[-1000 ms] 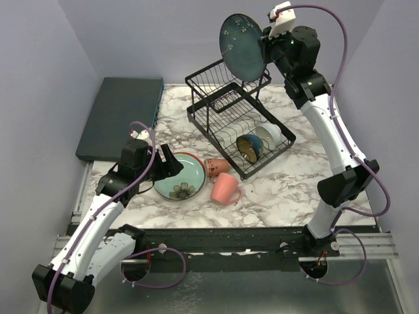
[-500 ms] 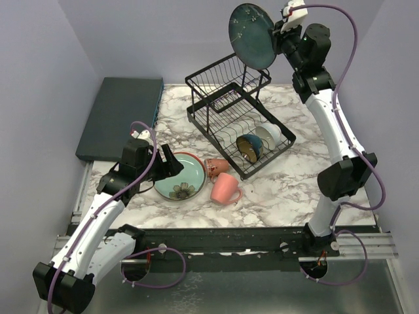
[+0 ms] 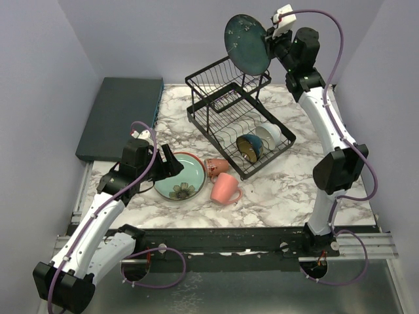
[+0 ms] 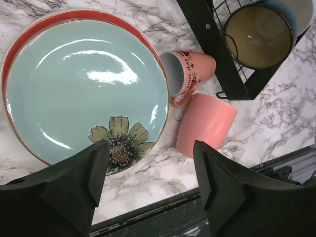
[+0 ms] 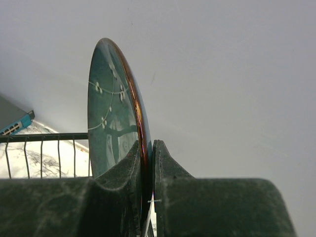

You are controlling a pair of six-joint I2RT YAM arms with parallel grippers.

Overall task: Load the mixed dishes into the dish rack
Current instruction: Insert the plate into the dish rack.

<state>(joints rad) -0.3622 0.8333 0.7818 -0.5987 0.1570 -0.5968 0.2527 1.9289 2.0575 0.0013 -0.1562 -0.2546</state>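
My right gripper (image 3: pixel 270 40) is shut on the rim of a dark teal plate (image 3: pixel 246 44), held on edge high above the black wire dish rack (image 3: pixel 230 118). In the right wrist view the plate (image 5: pixel 109 113) stands edge-on between the fingers (image 5: pixel 146 158). My left gripper (image 3: pixel 167 162) hovers open over a pale green flowered plate (image 4: pixel 84 89) that lies on a red-rimmed plate (image 4: pixel 29 34). Two pink mugs (image 4: pixel 190 71) (image 4: pixel 205 123) lie on their sides beside these plates. A dark cream-lined bowl (image 3: pixel 249 146) and a white bowl (image 3: pixel 268 135) sit in the rack's lower tier.
A dark teal flat slab (image 3: pixel 120 114) lies at the back left of the marble table (image 3: pixel 288 190). No plates stand in the rack's slotted base. The table's near edge has a black rail (image 4: pixel 163 212).
The right arm has shifted the raised dark teal plate slightly, right and up, then back left. The left arm has stayed still.
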